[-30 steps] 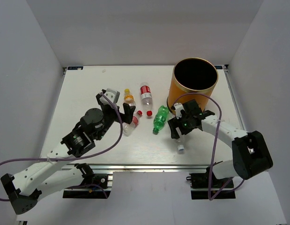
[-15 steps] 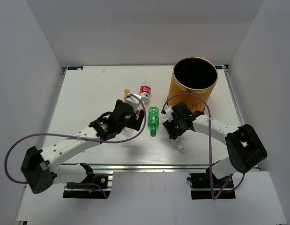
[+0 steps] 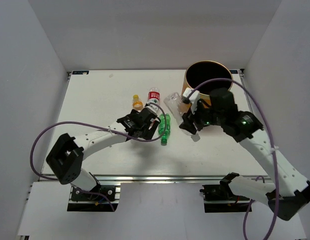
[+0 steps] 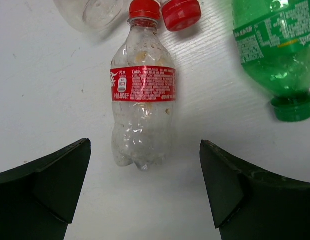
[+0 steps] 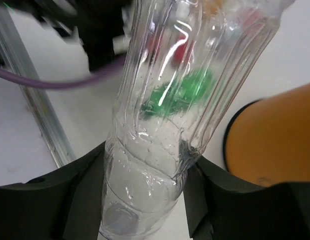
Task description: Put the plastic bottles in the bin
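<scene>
My right gripper [image 5: 147, 195] is shut on a clear plastic bottle [image 5: 162, 125], held off the table just left of the orange bin [image 5: 275, 135]. From above, that clear bottle [image 3: 175, 102] slants beside the bin [image 3: 195, 107] with the right gripper [image 3: 189, 121] round its middle. My left gripper [image 4: 144, 190] is open, low over the table; a clear bottle with a red label and red cap [image 4: 142, 105] lies just ahead of its fingers, untouched. A green bottle [image 4: 275, 55] lies to the right of it. In the top view the left gripper [image 3: 150, 125] sits beside the green bottle [image 3: 164, 129].
Another bottle's red cap [image 4: 181, 12] lies by the red-label bottle's neck, and another clear bottle [image 4: 89, 12] lies at the upper left. Further back are an orange-capped bottle [image 3: 137, 102] and a red-labelled bottle [image 3: 153, 95]. White walls enclose the table [image 3: 94, 100].
My right gripper closed on the clear bottle and lifted it from the table up beside the bin. The left arm reached down to the bottles in the middle. The green bottle shifted left.
</scene>
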### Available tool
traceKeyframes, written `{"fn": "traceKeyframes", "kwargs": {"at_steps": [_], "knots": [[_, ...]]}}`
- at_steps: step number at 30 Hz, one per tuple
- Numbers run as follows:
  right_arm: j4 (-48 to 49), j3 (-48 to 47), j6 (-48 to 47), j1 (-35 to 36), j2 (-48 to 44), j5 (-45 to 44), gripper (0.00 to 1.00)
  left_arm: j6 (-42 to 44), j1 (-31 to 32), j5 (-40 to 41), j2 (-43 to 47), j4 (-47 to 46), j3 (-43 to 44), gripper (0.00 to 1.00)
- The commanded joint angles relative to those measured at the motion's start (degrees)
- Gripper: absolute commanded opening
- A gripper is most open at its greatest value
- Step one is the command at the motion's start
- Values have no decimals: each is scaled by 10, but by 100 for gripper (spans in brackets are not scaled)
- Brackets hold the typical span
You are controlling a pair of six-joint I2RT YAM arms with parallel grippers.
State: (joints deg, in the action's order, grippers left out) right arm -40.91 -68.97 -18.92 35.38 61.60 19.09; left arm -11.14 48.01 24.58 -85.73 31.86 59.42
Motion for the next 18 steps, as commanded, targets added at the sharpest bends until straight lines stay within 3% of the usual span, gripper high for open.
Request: {"fn": "traceKeyframes", "kwargs": {"at_steps": [1, 4, 10, 18], "knots": [[-15, -70, 0, 0, -28, 19, 13, -26, -8, 35, -40, 26, 36, 100], [52, -108, 24, -2, -39, -91, 13, -26, -14, 41, -59, 32, 42, 100], [209, -158, -6, -23, 59, -338, 10, -26, -25, 41, -78, 32, 47, 100], [272, -256, -46, -103, 221, -369, 17, -15, -42, 17, -83, 20, 47, 100]]}}
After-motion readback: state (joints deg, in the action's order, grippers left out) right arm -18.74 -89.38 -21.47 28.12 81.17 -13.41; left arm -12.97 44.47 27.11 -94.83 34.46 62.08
